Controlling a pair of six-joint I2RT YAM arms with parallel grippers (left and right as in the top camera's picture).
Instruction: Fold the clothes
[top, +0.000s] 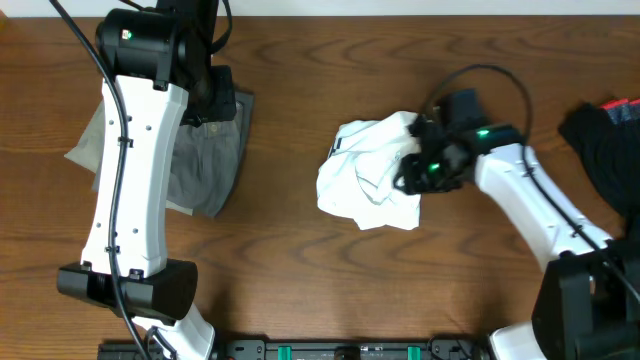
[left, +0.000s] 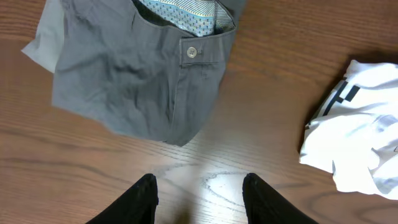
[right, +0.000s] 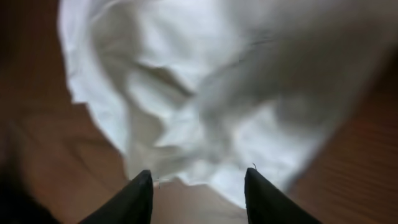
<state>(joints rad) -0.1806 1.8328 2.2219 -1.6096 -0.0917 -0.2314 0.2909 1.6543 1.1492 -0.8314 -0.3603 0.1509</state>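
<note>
White and crumpled, the big cotton T-shirt lies in a heap near the middle of the brown wooden table. The right gripper is at the shirt's right side. Its jaws stand partly open, and the blurry white cloth sits just past the tips. The grey trousers lie at the left, with a small round button and a blue patterned lining showing. The left gripper hangs over bare wood just beside them, jaws partly open, holding nothing. A black garment lies at the far right edge.
</note>
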